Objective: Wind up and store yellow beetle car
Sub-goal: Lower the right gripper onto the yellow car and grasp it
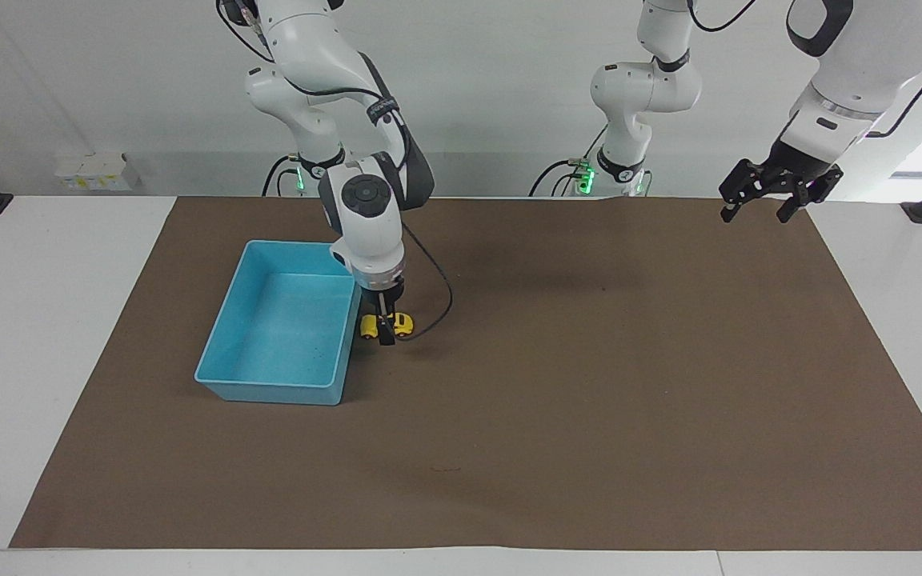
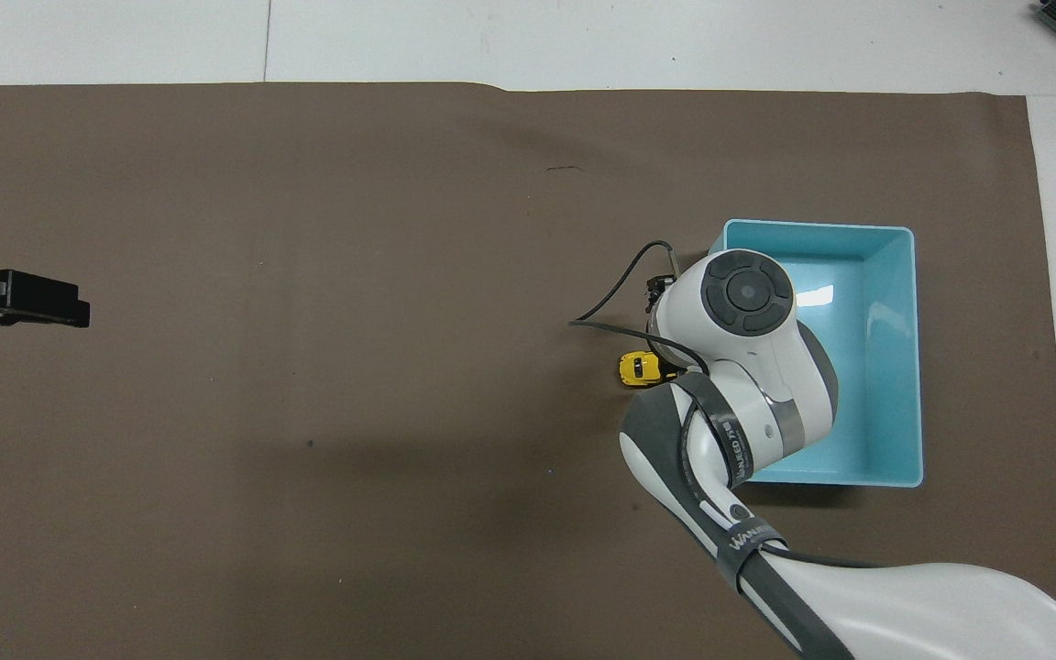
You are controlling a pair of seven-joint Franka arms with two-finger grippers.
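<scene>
Facing view: right gripper (image 1: 386, 330) straddles the yellow beetle car (image 1: 402, 323) beside the blue bin (image 1: 269, 390); grip unclear, an off-centre squeeze could flick it away; left gripper (image 1: 773, 194) waits

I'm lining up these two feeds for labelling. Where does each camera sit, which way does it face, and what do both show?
Facing view: high across the table, looking at the robots; both arms show in part, right gripper down at the yellow beetle car, left gripper raised and waiting over the mat's edge.
Overhead view: above the robots' end, looking steeply down; right arm hides most of its gripper, only the left gripper shows clearly.
Shared: car, blue bin, half a turn apart.
</scene>
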